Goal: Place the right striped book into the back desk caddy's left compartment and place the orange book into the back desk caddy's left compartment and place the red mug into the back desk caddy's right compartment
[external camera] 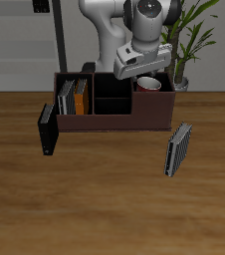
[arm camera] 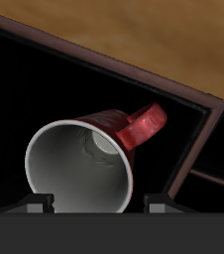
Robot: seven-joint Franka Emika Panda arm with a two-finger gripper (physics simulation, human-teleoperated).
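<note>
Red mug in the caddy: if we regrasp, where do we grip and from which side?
Probably the rim. The red mug stands upright in the back desk caddy, with its mouth facing up. Come from above with one finger inside and one outside the wall, opposite the handle. The compartment walls block a side approach.

The caddy wall blocks most of the red mug (external camera: 149,85) from outside; my gripper (arm camera: 91,204) fingertips are cut off, so I can't tell their spread

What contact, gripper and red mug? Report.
Cannot tell: in the wrist view the red mug overlaps a fingertip of the gripper; neither contact nor gap shows.
</note>
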